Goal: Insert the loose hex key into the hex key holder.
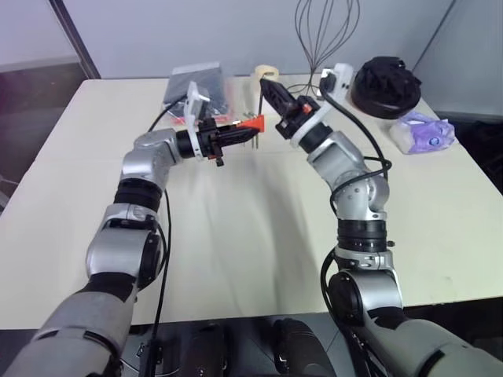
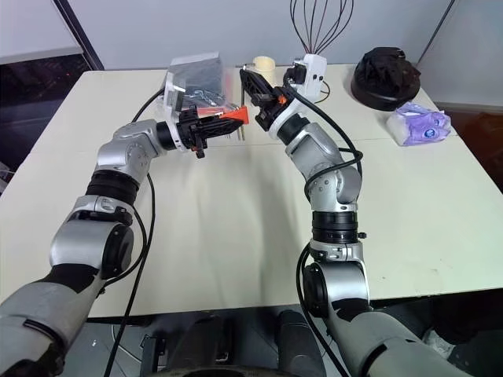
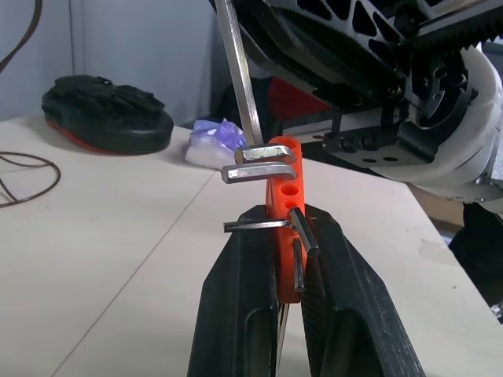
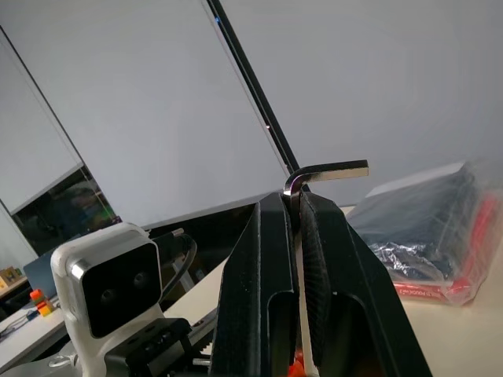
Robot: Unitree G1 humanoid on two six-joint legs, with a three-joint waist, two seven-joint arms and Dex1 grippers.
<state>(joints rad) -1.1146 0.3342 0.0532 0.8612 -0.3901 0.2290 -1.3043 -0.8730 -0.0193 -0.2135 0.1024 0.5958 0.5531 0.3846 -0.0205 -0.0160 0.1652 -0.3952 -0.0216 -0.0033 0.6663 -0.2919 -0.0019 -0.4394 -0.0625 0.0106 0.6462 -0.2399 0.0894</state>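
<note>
loose hex key [image 4: 326, 172] bend in right wrist view

Head stereo looks down over the table [image 1: 236, 236]; wrist cameras sit close behind each tool.

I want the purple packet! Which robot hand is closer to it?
Right. The right gripper is raised toward the purple packet's side of the table; the left gripper, holding the hex key holder, is farther away.
</note>
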